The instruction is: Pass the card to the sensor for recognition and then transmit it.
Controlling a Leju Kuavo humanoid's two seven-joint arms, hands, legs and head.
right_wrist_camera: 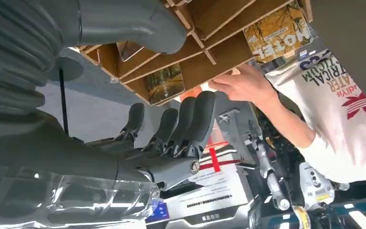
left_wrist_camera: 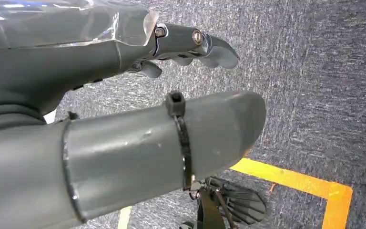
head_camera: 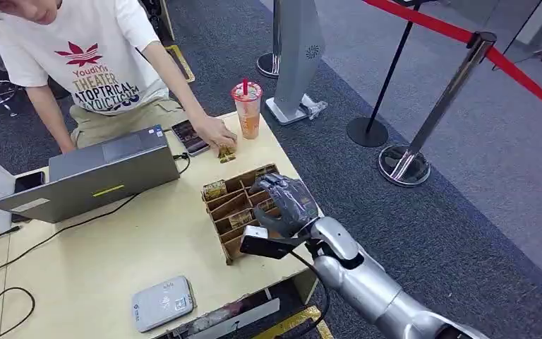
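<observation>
Cards [head_camera: 215,189] standing on edge in slots of a brown divider rack [head_camera: 234,212] at the desk's [head_camera: 113,254] right edge, long axes across the slots, directly under the right robot hand [head_camera: 286,201]. Nearest, along the desk's front edge, a white card sensor [head_camera: 162,302], down-left of that hand and well apart from the rack. Right robot hand hovering just over the rack, palm down, fingers [right_wrist_camera: 171,126] spread and slightly curled, holding nothing, thumb over the rack's near end; in the right wrist view, cards [right_wrist_camera: 164,83] facing the fingertips, one marked MOTEL [right_wrist_camera: 279,31] at the far end. Right arm clearly the nearer one. Left robot hand [left_wrist_camera: 124,95] hanging over carpet, empty, fingers together. Likely next: a short drop and a pinch on a card's top edge. Farther off, a laptop [head_camera: 92,176], then a person's hand [head_camera: 215,133] touching a card [head_camera: 226,152] on the desk just beyond the rack, beside a phone [head_camera: 189,136] and a drink cup [head_camera: 247,109] at the far edge.
</observation>
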